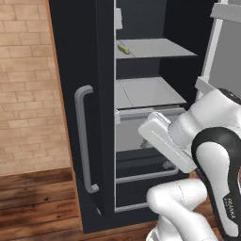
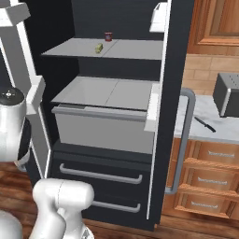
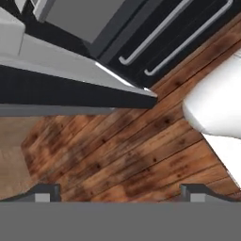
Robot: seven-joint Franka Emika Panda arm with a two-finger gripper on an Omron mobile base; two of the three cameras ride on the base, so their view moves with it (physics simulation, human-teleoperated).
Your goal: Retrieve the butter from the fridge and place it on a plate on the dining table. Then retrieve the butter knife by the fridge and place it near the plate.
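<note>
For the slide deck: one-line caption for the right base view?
Open fridge with butter on the upper shelf; butter knife on the counter to its right.

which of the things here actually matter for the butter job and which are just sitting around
For the job:
butter on the upper shelf of the fridge
butter knife on the counter beside the fridge
gripper, open, pointing at the floor

Lying about:
red-lidded jar behind the butter
grey box on the counter

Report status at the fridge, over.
Gripper open, empty, pointing at the floor. Fridge open; butter on upper shelf, red-lidded jar behind it. Knife on counter. Path clear.
</note>
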